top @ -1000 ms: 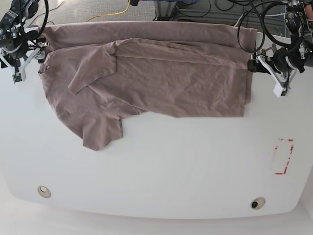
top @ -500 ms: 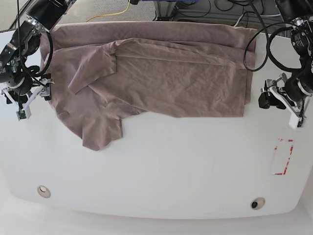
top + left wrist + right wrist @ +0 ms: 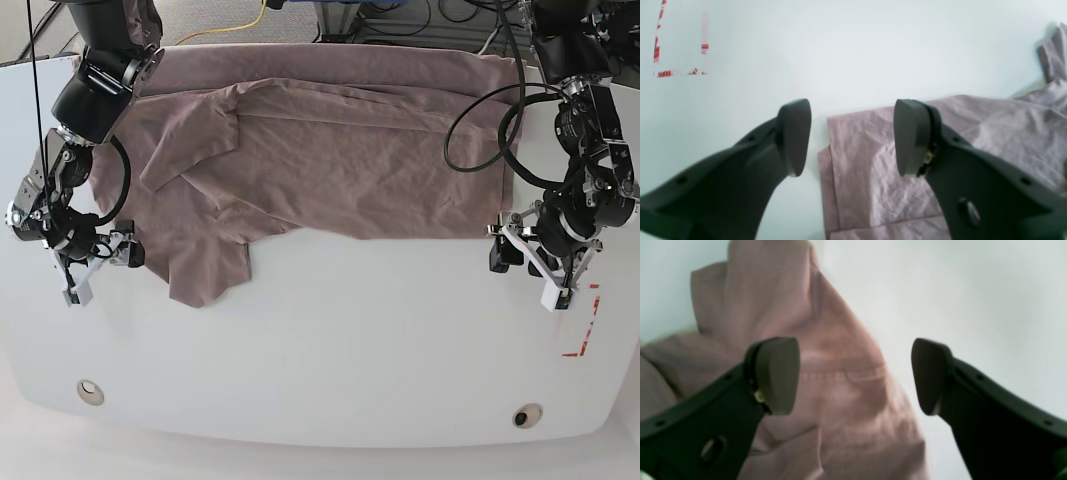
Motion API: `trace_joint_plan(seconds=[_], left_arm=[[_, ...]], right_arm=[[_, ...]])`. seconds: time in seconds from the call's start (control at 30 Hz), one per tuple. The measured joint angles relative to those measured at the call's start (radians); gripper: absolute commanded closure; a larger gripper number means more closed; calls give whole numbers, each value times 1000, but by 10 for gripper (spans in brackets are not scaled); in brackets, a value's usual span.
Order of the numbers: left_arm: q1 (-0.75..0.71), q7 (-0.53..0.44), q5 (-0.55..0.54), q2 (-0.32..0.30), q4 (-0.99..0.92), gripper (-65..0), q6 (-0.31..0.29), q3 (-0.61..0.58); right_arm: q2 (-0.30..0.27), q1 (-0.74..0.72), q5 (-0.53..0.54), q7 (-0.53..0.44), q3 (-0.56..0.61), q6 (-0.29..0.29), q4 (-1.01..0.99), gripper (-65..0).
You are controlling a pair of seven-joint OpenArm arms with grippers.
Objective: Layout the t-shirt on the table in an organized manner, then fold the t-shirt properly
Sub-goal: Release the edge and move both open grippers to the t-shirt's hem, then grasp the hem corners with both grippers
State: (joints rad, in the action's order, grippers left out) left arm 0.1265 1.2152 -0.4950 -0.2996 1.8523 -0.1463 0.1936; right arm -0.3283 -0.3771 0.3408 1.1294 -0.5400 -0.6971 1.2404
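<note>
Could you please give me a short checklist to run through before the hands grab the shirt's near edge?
1. Left hand open: ok.
2. Right hand open: ok.
3. Both hands empty: ok.
4. Left hand at the shirt corner: ok; one finger over cloth, the other over bare table.
5. Right hand at the sleeve: ok; cloth lies between the fingers.
6. Shirt flat: not ok; a sleeve is folded onto the body.

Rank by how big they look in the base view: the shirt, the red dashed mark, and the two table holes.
1. shirt, by far the largest
2. red dashed mark, partly hidden by the left gripper
3. two holes, about alike, so unranked
</note>
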Motion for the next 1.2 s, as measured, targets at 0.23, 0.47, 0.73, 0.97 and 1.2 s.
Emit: trace_joint_plan(seconds=[0.23, 0.47, 0.73, 0.97, 1.2], left_arm=[[32, -77, 24, 14, -164, -369, 5, -11], [29, -106, 24, 13, -206, -369, 4, -11], [23, -109, 23, 4, -205, -369, 4, -10], [23, -110, 24, -9, -205, -368, 4, -8], [24, -111, 23, -8, -222, -368, 4, -9]], right_arm=[[-17, -104, 5, -164, 100, -1, -239, -498], [-50, -136, -1, -277, 156, 2, -422, -498], [-38, -122, 7, -362, 191, 4, -504, -496], [-31, -115, 22, -374, 211, 5, -503, -379], [4, -115, 20, -363, 220, 5, -503, -49]])
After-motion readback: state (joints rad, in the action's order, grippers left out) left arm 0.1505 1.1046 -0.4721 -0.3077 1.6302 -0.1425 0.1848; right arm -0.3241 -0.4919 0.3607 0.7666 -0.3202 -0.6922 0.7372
